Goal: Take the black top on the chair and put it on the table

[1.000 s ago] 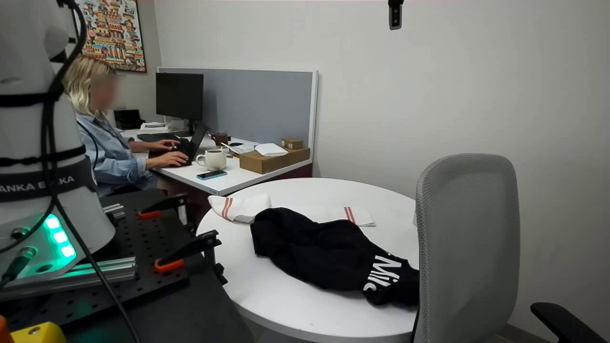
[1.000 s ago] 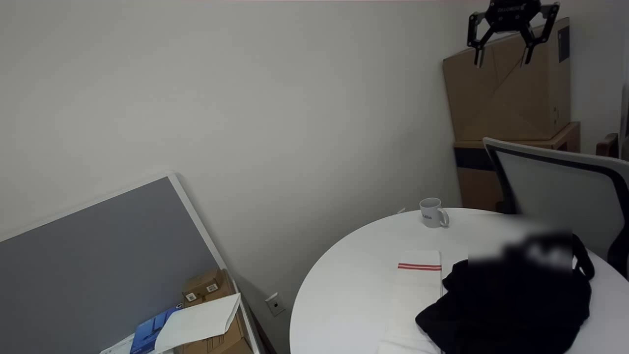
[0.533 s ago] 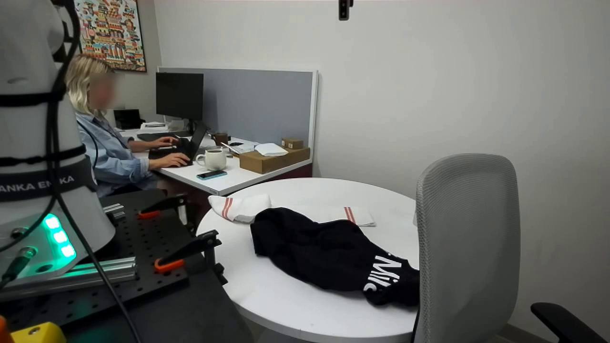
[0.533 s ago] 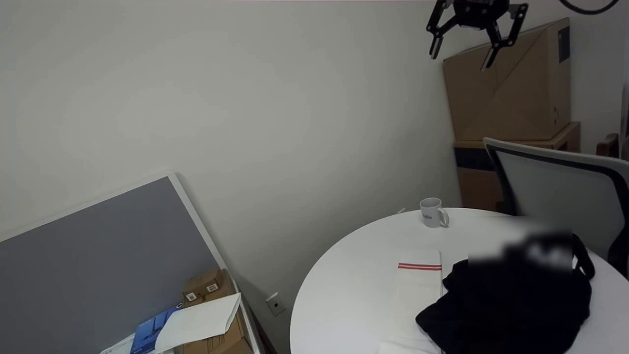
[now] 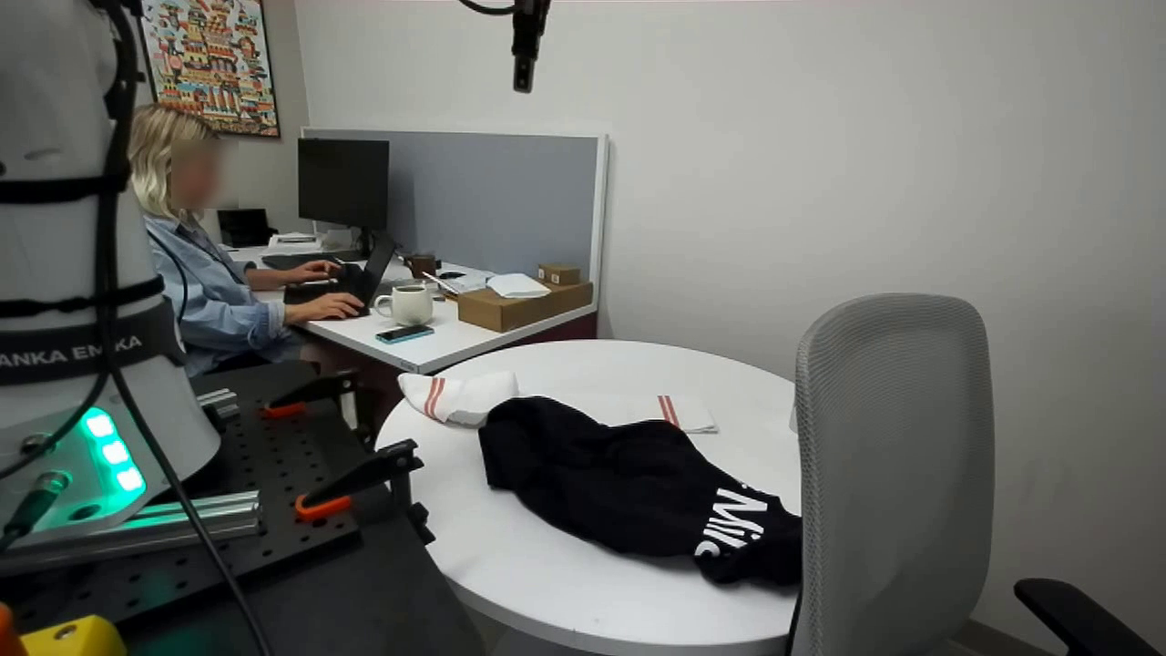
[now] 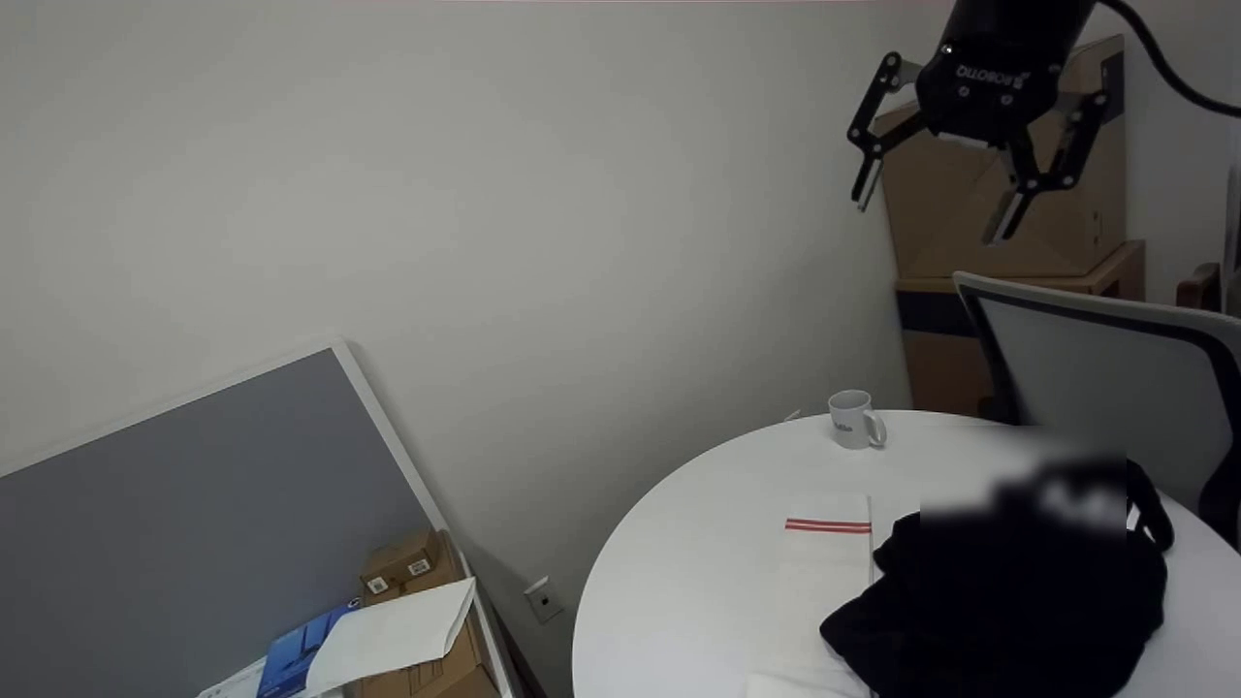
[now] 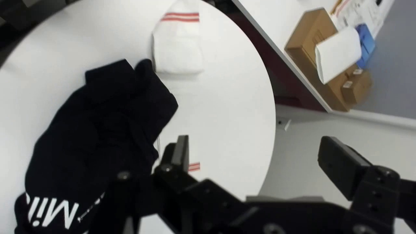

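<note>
Lower in both exterior views than half a second ago: black two-fingered gripper [image 6: 928,223], fingers wide apart, nothing between them. Limp black fabric top with white lettering [image 5: 619,487] lies bunched on large round white table [image 5: 565,592], lower middle of frame in an exterior view; flat surface bears it unaided, so placing looks done to me. Lettered end passes behind tall grey mesh chair backrest [image 5: 897,465], right of frame. White red-striped cloth [image 7: 178,48] just beside top, upper middle of wrist view; touching, can't tell. Gripper hangs well clear, probably so fabric isn't dragged.
</note>
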Motion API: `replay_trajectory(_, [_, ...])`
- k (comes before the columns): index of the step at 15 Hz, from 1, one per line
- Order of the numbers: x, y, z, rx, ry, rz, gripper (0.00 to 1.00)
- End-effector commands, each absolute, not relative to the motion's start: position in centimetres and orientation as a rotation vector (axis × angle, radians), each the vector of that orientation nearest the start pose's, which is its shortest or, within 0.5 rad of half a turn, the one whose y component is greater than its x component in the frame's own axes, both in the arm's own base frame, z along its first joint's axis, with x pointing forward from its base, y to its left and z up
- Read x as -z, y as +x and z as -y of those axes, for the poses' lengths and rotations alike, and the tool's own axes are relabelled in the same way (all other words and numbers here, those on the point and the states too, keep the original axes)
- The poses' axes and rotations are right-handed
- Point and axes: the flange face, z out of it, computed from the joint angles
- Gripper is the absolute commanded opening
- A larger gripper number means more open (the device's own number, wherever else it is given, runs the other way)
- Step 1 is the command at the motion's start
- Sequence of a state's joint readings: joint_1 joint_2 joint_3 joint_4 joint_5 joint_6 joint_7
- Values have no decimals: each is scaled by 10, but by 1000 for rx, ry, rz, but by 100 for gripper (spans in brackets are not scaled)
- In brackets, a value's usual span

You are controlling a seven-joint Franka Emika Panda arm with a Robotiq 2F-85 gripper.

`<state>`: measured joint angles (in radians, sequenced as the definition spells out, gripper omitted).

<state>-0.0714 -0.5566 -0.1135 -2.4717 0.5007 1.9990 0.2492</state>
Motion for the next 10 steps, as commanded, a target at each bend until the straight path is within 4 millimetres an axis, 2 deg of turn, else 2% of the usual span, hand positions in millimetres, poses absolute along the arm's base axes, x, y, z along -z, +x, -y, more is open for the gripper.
replay_trajectory(1, [-480, 356, 32, -114, -2646, -673, 100])
replay_trajectory(3, [-468, 347, 25, -152, -2778, -674, 100])
replay_trajectory(7, [-458, 347, 17, -90, -3020, -572, 100])
replay_trajectory(8, [-458, 352, 20, -150, -2932, -600, 100])
replay_trajectory(10, [-455, 353, 15, -133, -2989, -569, 100])
